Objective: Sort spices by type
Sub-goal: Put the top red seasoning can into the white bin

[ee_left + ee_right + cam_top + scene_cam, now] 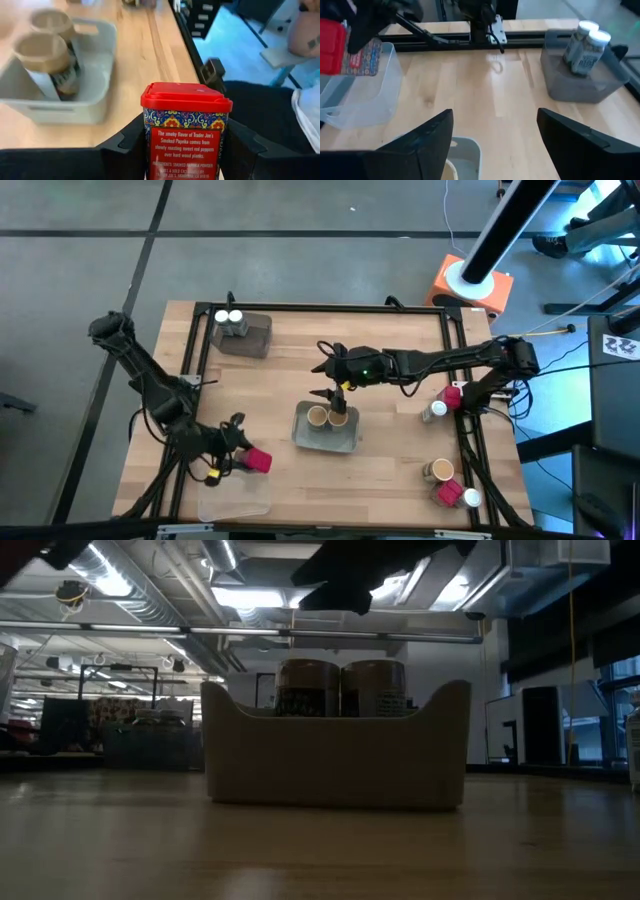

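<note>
My left gripper (245, 458) pinches a red-capped smoked paprika tin (185, 131) between its two fingers (127, 150), which press against both sides of the tin. It hangs near the front left part of the wooden table (390, 450), just above the rim of the clear tray (235, 498) that lies at the front edge. In the high view the tin (258, 461) shows as a red block just beside my wrist.

My right gripper (338, 392) hovers over the middle of the table with its fingers spread apart and nothing between them, right above the pale grey tray (345, 442). Two tan-lidded jars (328, 417) stand side by side in that tray; in the low view they rise upright above its wall (335, 765), touching each other.

At the back left sits a darker grey tray (255, 338) holding two white-capped jars (228, 318), close together.

On the right edge, a white-capped jar (437, 410) stands just beside another red tin (452, 395). Near the front right corner are a tan-lidded jar (440, 471), a red tin (449, 494) and a white-capped jar (471, 499), all close together.
</note>
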{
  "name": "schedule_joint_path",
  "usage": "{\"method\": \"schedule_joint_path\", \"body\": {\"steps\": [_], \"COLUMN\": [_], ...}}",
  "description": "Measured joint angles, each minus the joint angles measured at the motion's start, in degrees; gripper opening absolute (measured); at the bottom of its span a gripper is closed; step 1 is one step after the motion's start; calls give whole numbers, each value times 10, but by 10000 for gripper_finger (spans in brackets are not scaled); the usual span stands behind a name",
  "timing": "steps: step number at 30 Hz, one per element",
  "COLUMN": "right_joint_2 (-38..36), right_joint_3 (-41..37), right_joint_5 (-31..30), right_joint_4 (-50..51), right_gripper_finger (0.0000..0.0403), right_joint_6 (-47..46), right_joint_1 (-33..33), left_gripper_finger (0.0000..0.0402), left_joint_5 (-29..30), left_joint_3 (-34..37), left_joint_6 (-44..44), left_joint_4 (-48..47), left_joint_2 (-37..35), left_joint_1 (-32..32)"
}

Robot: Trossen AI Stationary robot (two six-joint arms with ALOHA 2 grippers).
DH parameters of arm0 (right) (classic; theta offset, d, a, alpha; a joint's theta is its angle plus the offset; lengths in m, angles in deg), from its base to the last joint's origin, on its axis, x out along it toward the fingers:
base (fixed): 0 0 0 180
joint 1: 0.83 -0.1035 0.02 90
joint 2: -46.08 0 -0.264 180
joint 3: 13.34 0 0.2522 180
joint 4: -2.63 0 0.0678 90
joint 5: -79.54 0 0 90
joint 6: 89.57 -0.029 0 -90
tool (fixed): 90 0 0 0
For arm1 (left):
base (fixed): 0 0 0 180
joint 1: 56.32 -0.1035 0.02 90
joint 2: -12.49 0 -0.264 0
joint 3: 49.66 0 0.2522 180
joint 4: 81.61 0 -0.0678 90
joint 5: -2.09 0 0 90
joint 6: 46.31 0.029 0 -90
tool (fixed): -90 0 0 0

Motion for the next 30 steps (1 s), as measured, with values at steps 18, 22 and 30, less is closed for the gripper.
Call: {"method": "schedule_joint_path", "body": {"steps": [18, 22, 30], "right_joint_2": [28, 28, 28], "right_joint_3": [0, 0, 0], "right_joint_5": [1, 0, 0], "right_joint_4": [-100, -95, -95], "right_gripper_finger": [289, 289, 289], "right_joint_6": [-31, -31, -31], "right_joint_1": [-23, -22, -23], "left_gripper_finger": [166, 166, 166], "left_joint_5": [106, 131, 174], "left_joint_3": [34, 35, 35], "left_joint_6": [-34, -34, -33], "left_joint_4": [111, 114, 123], "left_joint_2": [84, 112, 154], "left_joint_1": [113, 113, 112]}}
